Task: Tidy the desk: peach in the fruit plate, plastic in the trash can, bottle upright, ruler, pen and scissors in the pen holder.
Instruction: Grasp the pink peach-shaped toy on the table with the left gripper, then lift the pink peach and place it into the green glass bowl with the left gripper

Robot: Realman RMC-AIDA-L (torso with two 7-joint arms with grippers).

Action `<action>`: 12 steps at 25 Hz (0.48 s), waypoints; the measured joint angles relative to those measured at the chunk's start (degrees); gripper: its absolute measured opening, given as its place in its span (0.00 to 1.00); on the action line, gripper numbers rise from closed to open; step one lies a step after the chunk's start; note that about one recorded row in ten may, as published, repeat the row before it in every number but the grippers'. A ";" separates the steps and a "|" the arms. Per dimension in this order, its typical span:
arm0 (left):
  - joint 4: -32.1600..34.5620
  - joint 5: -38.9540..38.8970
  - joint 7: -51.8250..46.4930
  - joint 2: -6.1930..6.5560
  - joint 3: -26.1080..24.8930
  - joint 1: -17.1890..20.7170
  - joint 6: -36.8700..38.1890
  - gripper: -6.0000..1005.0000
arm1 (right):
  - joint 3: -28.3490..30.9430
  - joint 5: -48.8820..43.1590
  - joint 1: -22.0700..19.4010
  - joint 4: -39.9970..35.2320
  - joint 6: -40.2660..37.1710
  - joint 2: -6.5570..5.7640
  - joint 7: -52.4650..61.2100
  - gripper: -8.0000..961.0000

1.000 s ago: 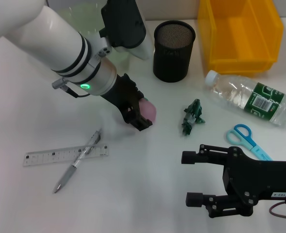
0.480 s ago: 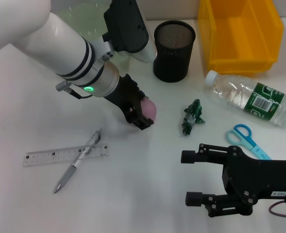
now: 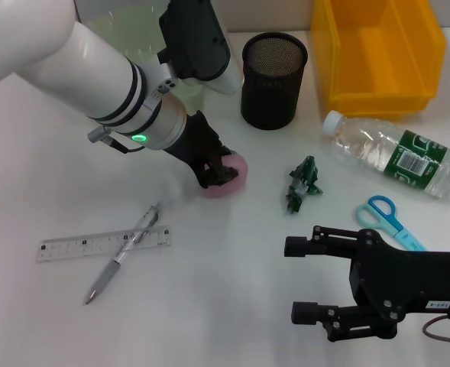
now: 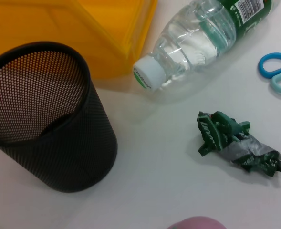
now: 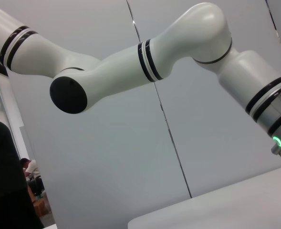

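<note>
Since half a second ago, your left gripper (image 3: pixel 218 174) has dropped lower over the peach (image 3: pixel 232 180), so its black fingers now close around the pink fruit and clamp it against the desk (image 3: pixel 232 252). Your left arm reaches in from the upper left, forearm angled down and toward the centre, wrist light glowing green. Just behind it sits the pale green fruit plate (image 3: pixel 133 27), largely hidden by the arm. Your right gripper (image 3: pixel 305 279) hangs parked low on the right, both fingers spread apart and pointing left, holding nothing. You have the pen holder (image 3: pixel 273 79) upright beside the yellow bin (image 3: pixel 377 53), the bottle (image 3: pixel 396 155) lying on its side, the crumpled plastic (image 3: pixel 302 183) just right of the peach, the scissors (image 3: pixel 389 220) near the right arm, and the pen (image 3: pixel 124 252) crossing the ruler (image 3: pixel 95 245).
</note>
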 joint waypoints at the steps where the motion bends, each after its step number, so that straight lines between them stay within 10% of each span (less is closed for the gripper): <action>1: -0.29 0.00 -0.16 0.00 0.19 0.00 -0.01 0.50 | 0.00 0.04 0.07 0.00 0.00 0.00 0.00 0.84; 12: 0.99 -0.36 -0.76 0.05 -0.25 0.47 -0.19 0.14 | 0.09 0.14 0.13 0.00 0.12 -0.08 0.00 0.84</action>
